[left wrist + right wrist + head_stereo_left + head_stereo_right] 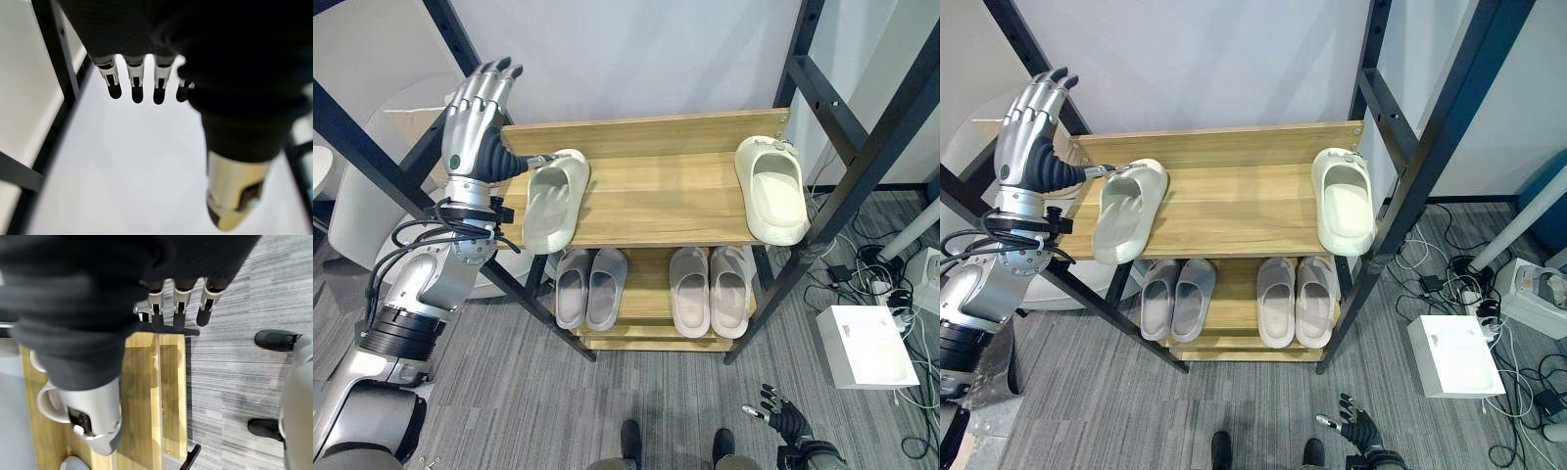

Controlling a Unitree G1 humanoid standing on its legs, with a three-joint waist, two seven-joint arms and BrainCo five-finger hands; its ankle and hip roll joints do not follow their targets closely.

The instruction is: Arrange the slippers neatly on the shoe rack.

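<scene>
Nearest you, the right hand (788, 419) hangs low over the grey floor (607, 401) in front of the rack, fingers loosely spread and holding nothing; its wrist view shows the same, straight fingers above the rack's edge.

Next comes the shoe rack (646, 223). Its lower shelf (646, 294) already carries two pairs of grey slippers (590, 286) set side by side, toes toward the wall, and these look settled. The top shelf is where your work remains. The two cream slippers sit well apart: the right cream slipper (771, 189) lies at the right end, fairly straight, its heel at the front edge, while the left cream slipper (554, 200) lies at the left end, skewed and overhanging the front edge. I judge the task about half done; this pair still needs bringing together and squaring up.

Farthest back, your left hand (480, 113) is raised at the rack's left end, fingers straight and pointing upward, released. Its thumb reaches toward the left cream slipper's toe, at or just beside it; I cannot tell whether it touches.
</scene>
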